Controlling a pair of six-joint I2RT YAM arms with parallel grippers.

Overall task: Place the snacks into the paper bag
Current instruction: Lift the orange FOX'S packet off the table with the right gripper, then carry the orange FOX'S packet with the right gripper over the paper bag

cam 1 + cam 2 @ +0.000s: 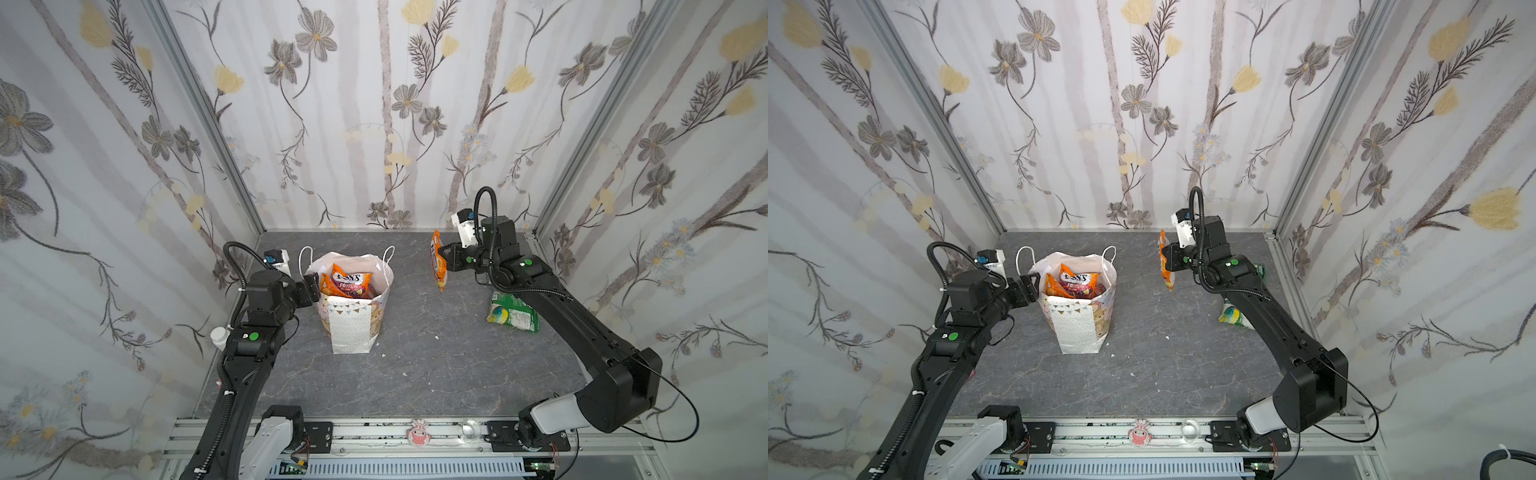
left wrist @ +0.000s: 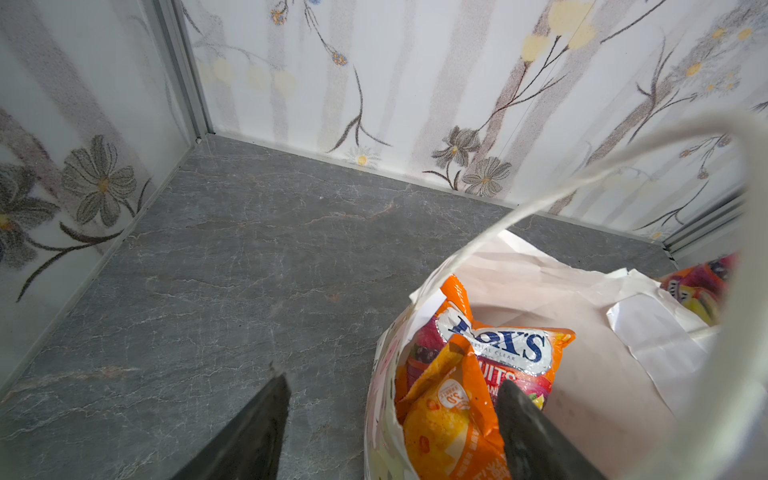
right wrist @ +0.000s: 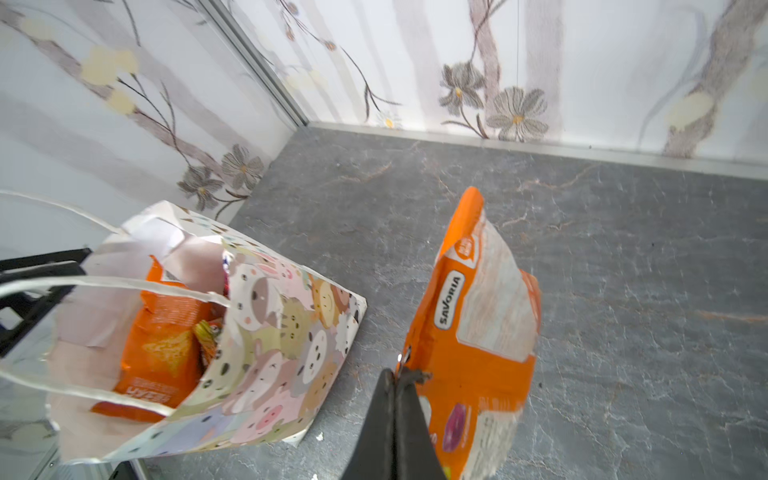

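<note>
Clamped shut on the edge of a glossy orange Savoria snack packet (image 1: 437, 266) hanging right of centre, my right end effector (image 1: 444, 261) should lift clear over the tall white cartoon-printed paper bag (image 1: 351, 328), centre-left, whose rim my half-open left end effector (image 1: 313, 287) straddles, then release.

"fox's" candy bag (image 2: 498, 353), "savoria" orange packet (image 3: 478, 332)

Grey tabletop (image 1: 415, 374); white bottle (image 1: 219, 337) at its edge.

Packets (image 1: 351, 281) sit in the paper bag (image 1: 351, 328); right of it hangs another packet (image 1: 438, 259).
</note>
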